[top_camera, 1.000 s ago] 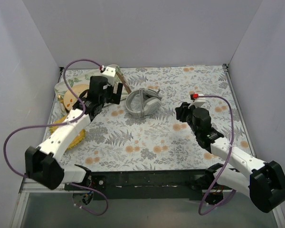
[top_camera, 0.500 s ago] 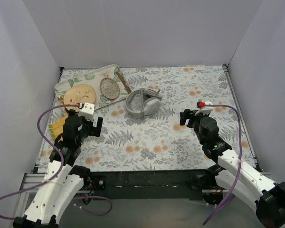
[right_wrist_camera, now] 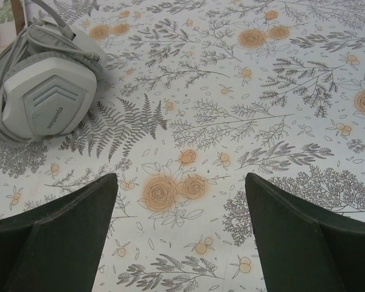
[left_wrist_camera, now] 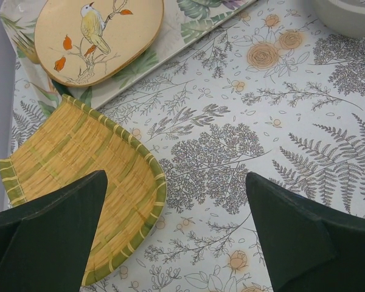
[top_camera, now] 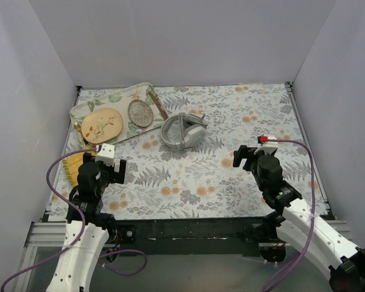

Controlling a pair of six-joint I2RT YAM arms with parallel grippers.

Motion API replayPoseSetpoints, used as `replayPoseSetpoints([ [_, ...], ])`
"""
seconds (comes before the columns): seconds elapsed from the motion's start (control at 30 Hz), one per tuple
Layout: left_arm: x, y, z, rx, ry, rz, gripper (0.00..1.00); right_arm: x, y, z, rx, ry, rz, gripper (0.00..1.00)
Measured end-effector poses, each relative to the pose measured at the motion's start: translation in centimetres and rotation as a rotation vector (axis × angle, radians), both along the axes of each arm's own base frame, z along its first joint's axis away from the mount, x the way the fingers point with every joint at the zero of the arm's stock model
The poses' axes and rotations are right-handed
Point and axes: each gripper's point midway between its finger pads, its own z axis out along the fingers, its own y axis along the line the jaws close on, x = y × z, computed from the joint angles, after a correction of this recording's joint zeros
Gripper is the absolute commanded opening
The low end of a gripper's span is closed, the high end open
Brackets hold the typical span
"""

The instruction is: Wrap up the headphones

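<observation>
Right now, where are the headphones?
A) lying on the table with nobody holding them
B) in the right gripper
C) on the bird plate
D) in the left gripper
A: the headphones lie on the flowery table, while the left gripper and right gripper are both open, empty and apart from them.

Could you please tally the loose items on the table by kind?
Light grey over-ear headphones: 1
Round plates, yellow bird-painted plate and grey plate: 2
Leaf-patterned rectangular tray: 1
Woven yellow-green straw dish: 1
Thin brown stick: 1
Total: 6
</observation>
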Motion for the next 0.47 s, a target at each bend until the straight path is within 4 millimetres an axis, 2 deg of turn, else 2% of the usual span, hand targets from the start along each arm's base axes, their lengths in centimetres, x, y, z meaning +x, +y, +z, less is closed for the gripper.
replayPoseSetpoints([
  [0.2, 0.0, -0.1, -0.1, 0.000, 0.001, -0.016, 0.98, -0.4, 0.0, -0.2, 0.012, -0.006, 0.009, 0.99],
  [0.47, -0.1, -0.1, -0.3, 0.002, 0.010, -0.022, 0.98, -0.6, 0.2, -1.1, 0.023, 0.013, 0.016, 0.99],
])
